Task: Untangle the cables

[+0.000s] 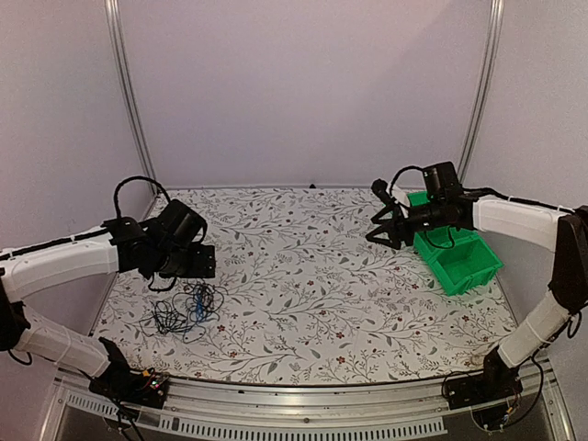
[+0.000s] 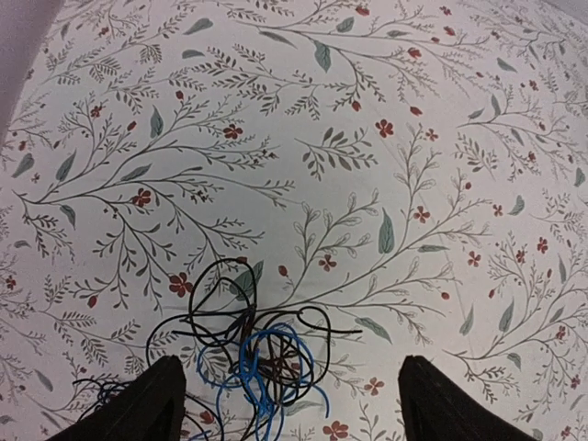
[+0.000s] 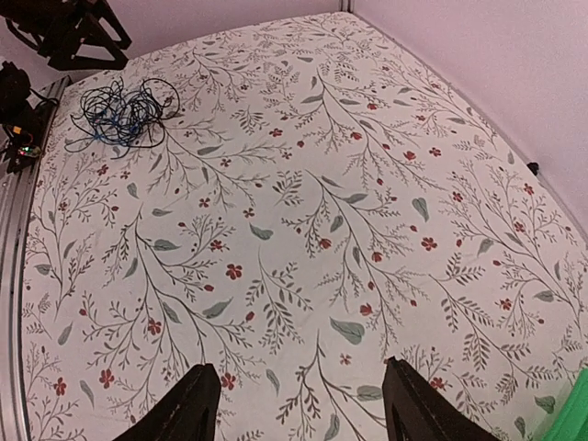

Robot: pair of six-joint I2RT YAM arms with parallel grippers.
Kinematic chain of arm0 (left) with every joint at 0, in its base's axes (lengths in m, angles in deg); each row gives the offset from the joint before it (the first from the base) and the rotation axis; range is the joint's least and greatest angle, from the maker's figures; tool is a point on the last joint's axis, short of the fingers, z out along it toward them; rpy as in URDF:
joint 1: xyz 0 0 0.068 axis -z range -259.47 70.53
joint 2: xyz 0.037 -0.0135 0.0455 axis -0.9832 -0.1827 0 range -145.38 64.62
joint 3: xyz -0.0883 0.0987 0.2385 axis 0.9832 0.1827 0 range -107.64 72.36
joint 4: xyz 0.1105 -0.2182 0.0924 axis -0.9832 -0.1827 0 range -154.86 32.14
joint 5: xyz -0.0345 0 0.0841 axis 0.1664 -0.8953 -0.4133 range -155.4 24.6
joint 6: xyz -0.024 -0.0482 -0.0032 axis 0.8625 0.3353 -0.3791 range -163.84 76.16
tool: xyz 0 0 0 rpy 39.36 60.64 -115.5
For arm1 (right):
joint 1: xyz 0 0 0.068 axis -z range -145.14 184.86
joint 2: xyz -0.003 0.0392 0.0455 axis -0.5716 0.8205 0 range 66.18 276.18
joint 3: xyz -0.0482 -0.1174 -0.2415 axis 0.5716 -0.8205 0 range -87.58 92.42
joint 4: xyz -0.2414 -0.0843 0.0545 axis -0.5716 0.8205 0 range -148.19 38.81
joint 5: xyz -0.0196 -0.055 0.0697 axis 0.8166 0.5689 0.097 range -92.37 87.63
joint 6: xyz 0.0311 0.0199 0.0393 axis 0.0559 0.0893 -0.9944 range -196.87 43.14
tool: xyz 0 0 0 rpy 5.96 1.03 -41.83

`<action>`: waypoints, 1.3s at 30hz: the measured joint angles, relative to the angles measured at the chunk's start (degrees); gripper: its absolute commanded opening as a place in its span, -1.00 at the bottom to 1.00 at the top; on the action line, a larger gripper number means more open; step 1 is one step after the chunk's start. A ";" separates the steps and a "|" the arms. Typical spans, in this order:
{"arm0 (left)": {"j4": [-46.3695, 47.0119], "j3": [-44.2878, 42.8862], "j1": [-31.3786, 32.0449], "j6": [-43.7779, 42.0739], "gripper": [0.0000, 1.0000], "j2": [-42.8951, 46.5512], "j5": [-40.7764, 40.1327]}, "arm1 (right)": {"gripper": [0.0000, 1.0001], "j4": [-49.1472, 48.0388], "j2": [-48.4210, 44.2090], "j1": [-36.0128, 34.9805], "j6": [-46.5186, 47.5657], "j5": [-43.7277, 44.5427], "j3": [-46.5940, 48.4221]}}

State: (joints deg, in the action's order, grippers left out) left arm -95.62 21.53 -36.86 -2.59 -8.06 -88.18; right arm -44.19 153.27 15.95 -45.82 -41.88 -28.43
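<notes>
Cables (image 2: 257, 363) knotted beneath left gripper (image 2: 289, 413), jaws apart, empty: lower onto one outer black loop, pinch lightly, draw sideways. Right gripper (image 3: 299, 409) apart too, well away.

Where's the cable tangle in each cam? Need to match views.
Top external: cable tangle sits in the lower left of the picture.
Left wrist: bottom edge, left of centre.
Right wrist: top left corner.
Shared landmark: the blue cable inside the tangle, visible in all three views.
</notes>
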 measured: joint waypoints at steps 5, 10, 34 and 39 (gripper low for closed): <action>3.21 3.45 -8.17 -3.21 0.31 6.58 4.63 | 0.09 4.81 12.70 -11.10 1.09 1.07 15.10; 7.04 8.37 -14.40 -4.94 0.18 8.50 10.05 | 0.01 7.91 25.00 -19.89 -0.20 2.67 27.63; 20.26 14.08 -18.38 -6.12 0.23 0.85 23.19 | -0.01 7.13 59.06 -37.31 -12.63 9.01 59.45; 21.11 14.27 -19.28 -6.12 0.23 -0.04 24.57 | -0.10 5.64 59.95 -37.90 -13.31 8.68 60.87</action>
State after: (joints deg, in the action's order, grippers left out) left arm -74.50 35.80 -56.14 -8.71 -8.10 -63.62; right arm -38.55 213.22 -21.95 -59.13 -33.20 32.44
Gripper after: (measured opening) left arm 0.616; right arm 0.476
